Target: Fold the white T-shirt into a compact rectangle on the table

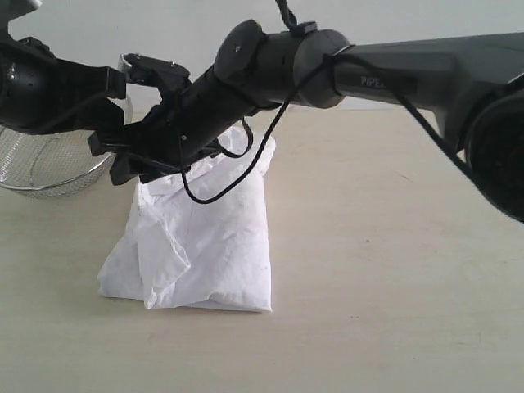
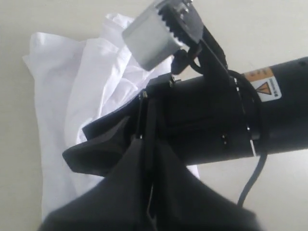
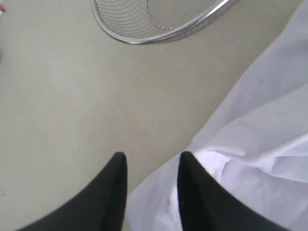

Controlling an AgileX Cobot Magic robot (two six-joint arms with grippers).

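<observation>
Loosely folded white T-shirt [image 1: 209, 246] lies on bench [image 1: 393, 286] just beside mesh bowl [image 1: 49, 168], right tool [image 3: 152, 158] half-wide and empty over its bowl-side edge, left tool [image 2: 144, 144] closed on nothing seen; a one-layer pinch would likely drag the fold open, and crossed arms may bump.

I see wrinkled matt cloth on the white T-shirt [image 1: 213, 246], a smooth matt bench [image 1: 393, 270], and a shiny wire-mesh metal bowl [image 1: 41, 161].

Left gripper [image 2: 147, 159]: jaws pressed together.
Right gripper [image 3: 151, 161]: fingers parted, pointing down.
Right arm [image 1: 327, 70]: stretched across leftward, wrist angled down.
</observation>
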